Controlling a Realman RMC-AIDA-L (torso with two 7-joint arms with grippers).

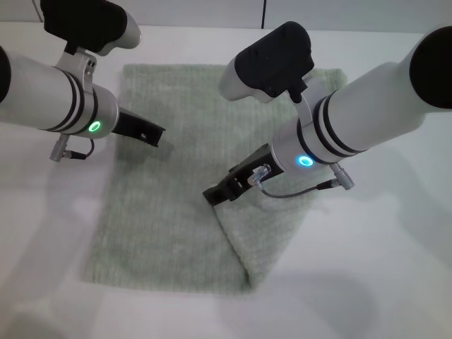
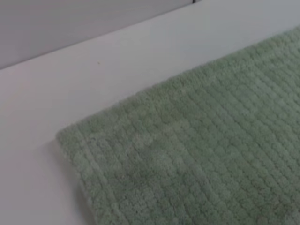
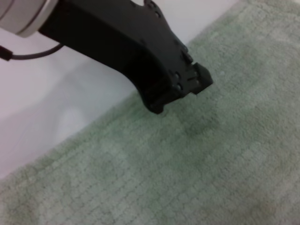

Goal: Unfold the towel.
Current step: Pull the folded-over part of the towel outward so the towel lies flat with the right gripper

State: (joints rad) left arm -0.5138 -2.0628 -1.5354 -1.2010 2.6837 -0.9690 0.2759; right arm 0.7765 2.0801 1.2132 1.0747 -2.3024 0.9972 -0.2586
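The pale green towel [image 1: 169, 212] lies flat on the white table [image 1: 42, 240]. Its right part is a second layer folded over, with the fold's edge running from the middle down to the near right corner [image 1: 248, 286]. My right gripper [image 1: 210, 196] is low on the towel, right at the top of that folded edge. My left gripper [image 1: 159, 138] is shut and empty, just above the towel's far left part. It also shows in the right wrist view [image 3: 183, 91], over the towel [image 3: 187, 164]. The left wrist view shows a towel corner [image 2: 211, 154].
The white table surrounds the towel on all sides, with bare surface at the left and near edges. A pale wall [image 2: 70, 23] runs along the far side of the table. A grey cable [image 1: 296, 191] hangs under my right wrist.
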